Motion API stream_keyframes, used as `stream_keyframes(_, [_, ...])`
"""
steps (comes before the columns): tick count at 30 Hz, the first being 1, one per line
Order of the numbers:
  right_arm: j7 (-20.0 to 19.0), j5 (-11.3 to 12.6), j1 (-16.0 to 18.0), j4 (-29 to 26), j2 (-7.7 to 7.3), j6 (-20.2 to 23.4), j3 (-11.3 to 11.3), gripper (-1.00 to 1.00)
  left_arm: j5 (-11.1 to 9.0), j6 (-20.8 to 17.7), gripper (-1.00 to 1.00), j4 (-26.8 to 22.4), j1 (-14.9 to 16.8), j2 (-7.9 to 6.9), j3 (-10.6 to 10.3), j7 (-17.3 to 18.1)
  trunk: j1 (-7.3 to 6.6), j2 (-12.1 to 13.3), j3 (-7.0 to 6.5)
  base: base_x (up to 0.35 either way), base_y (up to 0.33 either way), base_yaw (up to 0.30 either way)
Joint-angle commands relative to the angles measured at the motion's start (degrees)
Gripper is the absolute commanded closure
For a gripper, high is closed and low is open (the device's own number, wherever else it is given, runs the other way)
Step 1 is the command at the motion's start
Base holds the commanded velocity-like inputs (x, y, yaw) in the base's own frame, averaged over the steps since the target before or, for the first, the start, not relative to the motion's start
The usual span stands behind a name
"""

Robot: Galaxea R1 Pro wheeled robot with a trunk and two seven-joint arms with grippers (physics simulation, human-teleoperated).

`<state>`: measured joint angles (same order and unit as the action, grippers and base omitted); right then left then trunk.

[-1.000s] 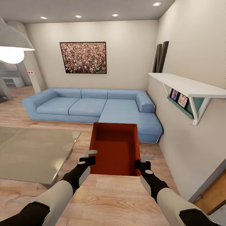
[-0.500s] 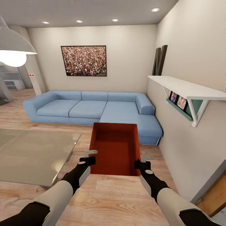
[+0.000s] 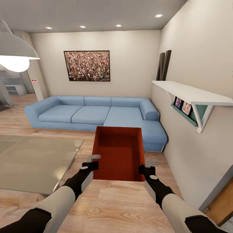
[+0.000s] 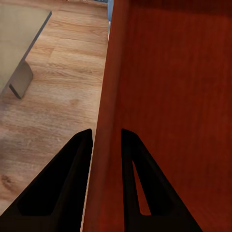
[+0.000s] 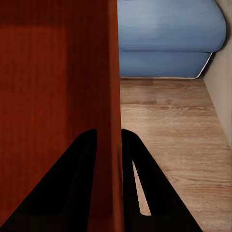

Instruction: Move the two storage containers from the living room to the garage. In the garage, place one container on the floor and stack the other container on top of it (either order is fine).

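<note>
- Blue corner sofa (image 3: 97, 113) against the far wall, under the crowd picture (image 3: 86, 65); taken as landmark.
- Glass table (image 3: 35, 161) in front of the sofa, on light wood-plank floor (image 3: 119, 207).
- Red-orange storage container (image 3: 118, 153) held off the floor, just before the sofa's chaise end, open top up.
- Left hand (image 4: 106, 145) clamped over the container's left wall.
- Right hand (image 5: 108, 145) clamped over its right wall.

I see bright, even light from recessed ceiling spots (image 3: 158, 15) and a glowing pendant lamp (image 3: 14, 61); wide-angle edges stretch.
</note>
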<state>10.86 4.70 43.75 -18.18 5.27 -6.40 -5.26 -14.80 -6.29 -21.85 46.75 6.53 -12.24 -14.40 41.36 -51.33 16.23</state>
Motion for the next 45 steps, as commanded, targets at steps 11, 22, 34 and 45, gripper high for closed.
stream_keyframes(11, [4.96, -0.22, 0.10, -0.19, -0.04, -0.29, 1.12, 1.00, -0.23, -0.39, 1.00, 2.36, 0.00, -0.64, -0.16, -2.03, 0.01, -0.05, -0.92, 0.000, 0.000, 0.000])
stream_keyframes(22, [4.96, -0.22, 0.10, -0.19, -0.03, -0.28, 1.12, 1.00, -0.23, -0.39, 1.00, 2.26, 0.00, -0.64, -0.16, -2.02, 0.01, -0.05, -1.91, 0.000, 0.000, 0.000])
stream_keyframes(34, [4.88, -0.22, 0.10, -0.19, -0.08, -0.16, 1.12, 1.00, -0.23, -0.39, 1.00, 2.16, 0.00, -0.64, -0.16, -2.03, 0.01, -0.05, -2.13, 0.000, 0.000, 0.000])
stream_keyframes(45, [4.99, -0.22, 0.10, -0.19, 0.00, -0.19, 1.12, 1.00, -0.23, -0.39, 1.00, 2.16, 0.00, -0.64, -0.16, -2.03, 0.01, -0.05, -2.13, 0.000, 0.000, 0.000])
